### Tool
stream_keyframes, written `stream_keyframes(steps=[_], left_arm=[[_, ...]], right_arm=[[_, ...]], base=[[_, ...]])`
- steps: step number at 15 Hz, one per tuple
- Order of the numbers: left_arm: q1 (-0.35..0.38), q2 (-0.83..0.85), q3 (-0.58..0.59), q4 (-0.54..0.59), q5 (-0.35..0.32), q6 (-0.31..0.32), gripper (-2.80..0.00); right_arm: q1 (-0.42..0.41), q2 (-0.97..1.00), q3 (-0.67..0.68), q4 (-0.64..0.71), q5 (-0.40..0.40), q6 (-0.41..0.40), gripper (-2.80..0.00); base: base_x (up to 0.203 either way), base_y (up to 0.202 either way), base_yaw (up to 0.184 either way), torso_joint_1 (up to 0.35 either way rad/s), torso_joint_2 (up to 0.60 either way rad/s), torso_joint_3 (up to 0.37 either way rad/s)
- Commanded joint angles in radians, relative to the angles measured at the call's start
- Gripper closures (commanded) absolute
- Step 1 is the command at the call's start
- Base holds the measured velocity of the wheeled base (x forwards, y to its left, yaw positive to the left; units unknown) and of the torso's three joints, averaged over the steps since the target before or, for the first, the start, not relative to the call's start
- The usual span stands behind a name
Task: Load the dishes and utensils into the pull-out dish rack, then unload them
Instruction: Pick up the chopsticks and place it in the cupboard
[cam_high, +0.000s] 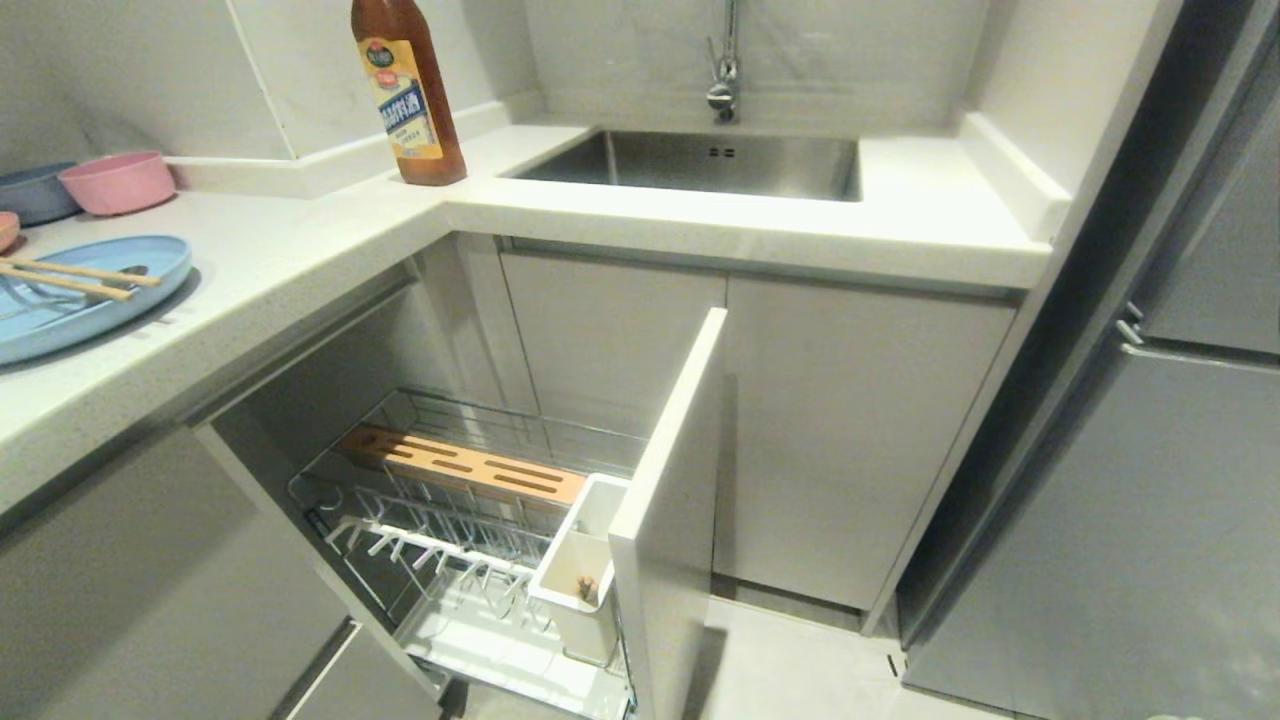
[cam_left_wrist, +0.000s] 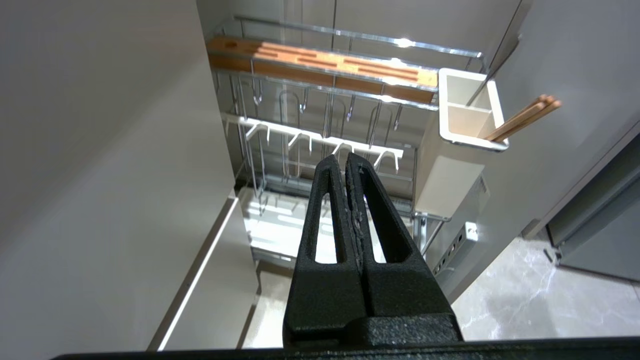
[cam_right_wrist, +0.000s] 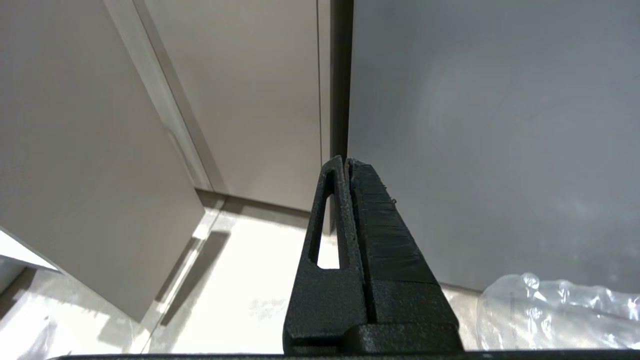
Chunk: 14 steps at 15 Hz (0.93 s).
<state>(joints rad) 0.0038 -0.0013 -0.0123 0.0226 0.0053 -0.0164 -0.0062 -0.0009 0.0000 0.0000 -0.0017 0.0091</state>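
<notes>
**Dish rack pulled out, both claws pressed together and empty**

In the head view the pull-out dish rack (cam_high: 470, 520) fills the lower centre of the frame, drawn out from under the white countertop (cam_high: 300, 250). Its pale-grey front panel (cam_high: 670, 500) stands edge-on at centre. Behind the panel sit the chrome prongs, the slotted light-wood strip (cam_high: 465, 465) along the far side, and the white utensil box (cam_high: 580, 560) against the panel. Wooden chopsticks (cam_left_wrist: 522, 117) lean out of that box, their tips showing at the upper right of the left wrist view.

At the far left edge of the head view the light-blue plate (cam_high: 70, 300) lies on the countertop, with a second pair of chopsticks (cam_high: 75, 278) lying across it and a grey utensil partly visible beside them. Above it, in the upper left, are a pink bowl (cam_high: 118, 182) and a dark-blue bowl (cam_high: 35, 192). A brown sauce bottle (cam_high: 410, 90) stands at the top, left of the steel sink (cam_high: 700, 165) and tap (cam_high: 724, 70).

Neither arm appears in the head view. The left gripper (cam_left_wrist: 346, 162) hangs over the rack with its fingers together, holding nothing. The right gripper (cam_right_wrist: 346, 165) points at the floor by a grey cabinet face, fingers likewise together and empty; crumpled clear plastic (cam_right_wrist: 555, 310) shows at the lower right of its view.
</notes>
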Motion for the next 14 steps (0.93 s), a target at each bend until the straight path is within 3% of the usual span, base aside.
stream_keyframes(steps=[1,14], left_arm=[[0.001,0.0,0.0,0.0,0.001,0.0,0.0],[0.001,0.0,0.0,-0.001,0.002,-0.025,0.0]], right_arm=[[0.0,0.001,0.0,0.0,0.0,0.0,0.0],[0.0,0.001,0.0,0.0,0.0,0.0,0.0]], base=[[0.0,0.0,0.0,0.005,0.0,-0.2],[0.0,0.0,0.0,0.003,0.0,-0.19]])
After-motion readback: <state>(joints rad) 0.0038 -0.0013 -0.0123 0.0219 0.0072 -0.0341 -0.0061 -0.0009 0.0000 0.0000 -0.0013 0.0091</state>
